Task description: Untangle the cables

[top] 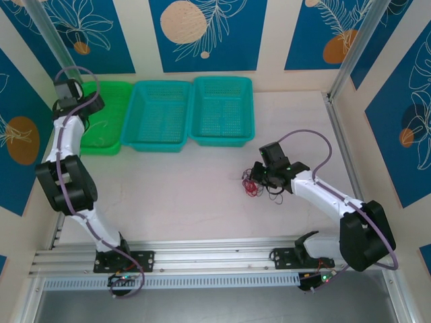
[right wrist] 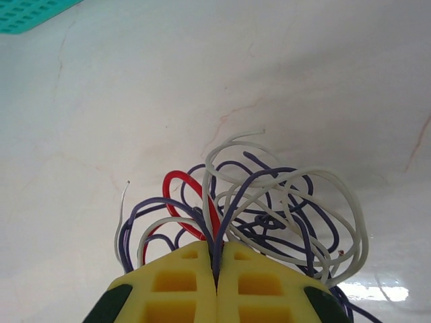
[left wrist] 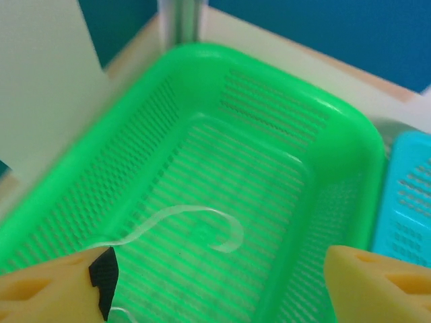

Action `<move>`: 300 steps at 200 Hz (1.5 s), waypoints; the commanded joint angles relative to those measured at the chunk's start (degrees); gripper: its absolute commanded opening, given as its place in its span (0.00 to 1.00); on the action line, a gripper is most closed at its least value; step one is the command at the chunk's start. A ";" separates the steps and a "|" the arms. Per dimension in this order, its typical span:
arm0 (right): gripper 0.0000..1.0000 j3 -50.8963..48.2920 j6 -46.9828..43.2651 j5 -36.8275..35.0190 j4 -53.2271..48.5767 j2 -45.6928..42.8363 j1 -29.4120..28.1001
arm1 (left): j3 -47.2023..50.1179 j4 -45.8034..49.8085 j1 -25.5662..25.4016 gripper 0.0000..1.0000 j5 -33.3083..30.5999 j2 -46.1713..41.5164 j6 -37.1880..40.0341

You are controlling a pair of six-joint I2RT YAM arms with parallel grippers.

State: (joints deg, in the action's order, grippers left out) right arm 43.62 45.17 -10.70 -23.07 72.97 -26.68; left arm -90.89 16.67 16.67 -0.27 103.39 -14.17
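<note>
Right gripper (right wrist: pixel 217 259) is pressing its yellow fingers together on the tangle of cables (right wrist: pixel 269 202), whose red, dark and whitish loops are fanning out from the closed jaws over the pale table (right wrist: pixel 135 101) in the lower middle of the wrist view. From above, that gripper (top: pixel 261 176) and the tangle (top: pixel 254 186) are showing as a small knot right of the frame's centre, the single wires too fine to tell apart there. Left gripper (left wrist: pixel 215 269) is hanging with its fingers spread wide at the lower corners of its own view, gripping nothing, over the green basket (left wrist: pixel 337 128), where one whitish cable (left wrist: pixel 202 215) is lying curled on the slatted floor. Overhead, this basket (top: pixel 114 86) is sitting at the upper left, partly hidden by the left arm (top: pixel 67 175). To its right a teal basket (top: pixel 138 111) and a second teal basket (top: pixel 248 108) are standing in a row, well apart from the tangle.
</note>
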 commanded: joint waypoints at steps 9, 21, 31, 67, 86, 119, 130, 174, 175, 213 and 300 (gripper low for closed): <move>0.00 2.73 -3.27 5.59 1.79 1.61 -0.94 | 6.77 -6.75 -3.73 0.80 10.98 -12.14 -6.80; 0.00 3.20 -4.81 8.01 3.16 2.24 -1.42 | 10.79 -7.30 -7.60 0.81 13.18 -16.64 -7.22; 0.00 3.81 -5.87 10.36 4.06 2.99 -2.01 | 14.91 -8.49 -12.00 0.81 13.97 -20.88 -6.57; 0.00 7.01 -9.55 19.39 6.89 7.83 -5.13 | 33.61 -17.61 -29.37 0.78 14.70 -34.99 -7.10; 0.00 8.92 -10.68 20.71 7.16 10.94 -7.37 | 41.51 -19.57 -38.75 0.72 10.94 -39.71 -5.73; 0.00 11.44 -10.06 22.68 8.14 15.68 -8.83 | 49.23 -18.49 -53.14 0.71 10.39 -41.79 5.72; 0.00 12.03 -10.08 23.30 8.43 16.84 -8.96 | 51.55 -19.10 -55.55 0.71 12.12 -41.58 8.60; 0.00 12.85 -10.14 24.23 8.66 17.32 -9.35 | 57.64 -22.63 -63.38 0.74 8.47 -35.38 23.01; 0.00 12.88 -10.16 24.23 8.66 17.31 -9.36 | 57.70 -22.85 -63.40 0.74 8.32 -35.15 23.21; 0.00 12.66 -9.64 23.88 7.97 16.60 -9.62 | 59.31 -31.08 -63.51 0.72 2.47 -27.03 25.20; 0.00 6.61 0.75 4.42 -0.12 12.72 -5.77 | 62.77 -30.89 -62.55 0.00 -12.84 -35.32 18.58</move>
State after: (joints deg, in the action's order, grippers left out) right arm 53.98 39.88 3.64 -17.63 88.53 -35.33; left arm -29.30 -14.37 -46.63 -6.22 74.06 7.99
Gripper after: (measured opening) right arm 0.059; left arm 0.046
